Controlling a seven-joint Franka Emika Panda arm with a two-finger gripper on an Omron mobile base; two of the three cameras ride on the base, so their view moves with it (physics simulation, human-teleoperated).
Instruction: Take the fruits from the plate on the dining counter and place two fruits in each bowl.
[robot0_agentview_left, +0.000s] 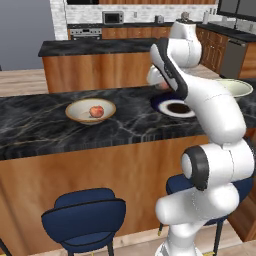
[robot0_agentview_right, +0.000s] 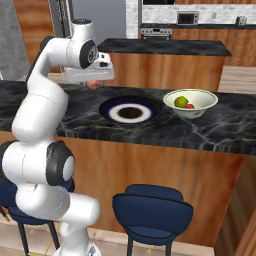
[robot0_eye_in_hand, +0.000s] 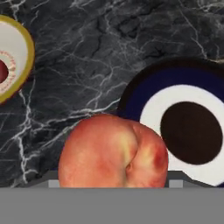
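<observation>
A pinkish-red fruit (robot0_eye_in_hand: 113, 151) hangs above the dining counter (robot0_agentview_left: 130, 125), and my gripper (robot0_agentview_right: 93, 83) is shut on it, just left of the plate (robot0_agentview_right: 107, 107). The fruit sits between the fingertips in the hand view. The navy-rimmed plate (robot0_eye_in_hand: 153, 109) carries nothing. The tan bowl (robot0_agentview_left: 75, 114) holds one pinkish-red fruit (robot0_agentview_left: 96, 111). Its rim (robot0_eye_in_hand: 24, 57) sits at the left edge of the hand view. The pale bowl (robot0_agentview_right: 200, 107) right of the plate holds the yellow-green fruit (robot0_agentview_right: 181, 101) and the red-orange fruit (robot0_agentview_right: 190, 106).
Blue stools (robot0_agentview_left: 85, 217) (robot0_agentview_right: 152, 210) stand in front of the counter's wood panel. A shorter black-topped island (robot0_agentview_left: 95, 47) lies behind the counter. Bare marble stretches between the tan bowl and the plate.
</observation>
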